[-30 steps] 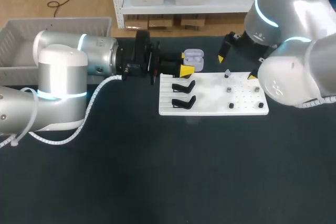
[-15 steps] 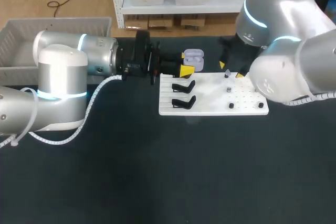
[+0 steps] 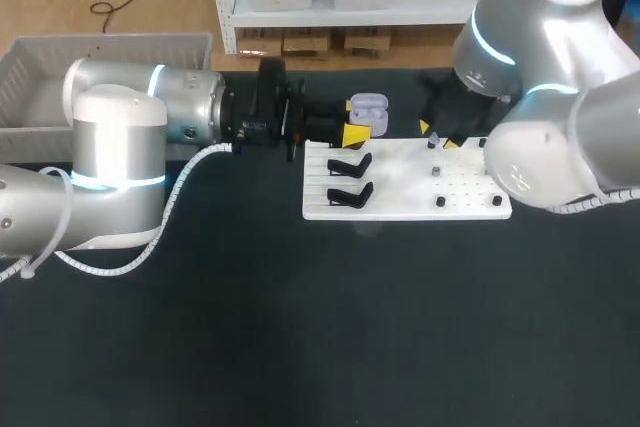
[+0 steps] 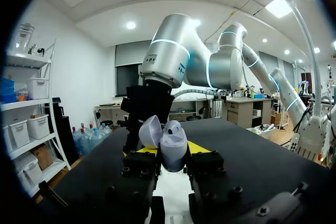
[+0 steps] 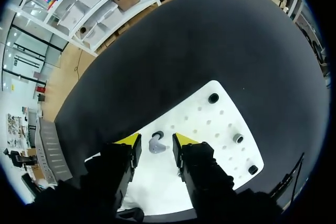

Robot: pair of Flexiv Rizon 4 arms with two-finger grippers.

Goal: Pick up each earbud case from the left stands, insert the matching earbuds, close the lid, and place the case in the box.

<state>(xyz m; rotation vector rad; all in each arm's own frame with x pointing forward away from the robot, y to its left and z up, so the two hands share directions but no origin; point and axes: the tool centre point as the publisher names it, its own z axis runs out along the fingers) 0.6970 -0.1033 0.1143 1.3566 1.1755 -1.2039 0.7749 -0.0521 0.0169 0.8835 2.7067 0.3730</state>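
Observation:
My left gripper (image 3: 356, 133) is shut on a pale lilac earbud case (image 3: 368, 107), held with its lid open just off the far left corner of the white board (image 3: 400, 192). In the left wrist view the case (image 4: 172, 148) sits upright between the fingers, lid (image 4: 149, 131) tipped back. My right gripper (image 3: 436, 133) hangs over the board's far edge. In the right wrist view its yellow tips (image 5: 157, 140) stand on either side of a small pale earbud (image 5: 155, 144) on the board, with a narrow gap at each side. The grey box (image 3: 100, 47) lies far left.
Two black stands (image 3: 348, 165) (image 3: 348, 194) remain on the board's left part. Several small dark pegs (image 3: 440, 201) (image 5: 213, 98) stick up from its holed right part. My right arm (image 4: 157, 95) stands close ahead of the left gripper. Dark tabletop (image 3: 300, 327) spreads in front.
My right gripper has come down and leftward over the board's far edge, and its fingers have narrowed around the earbud. The left arm and the case have stayed still.

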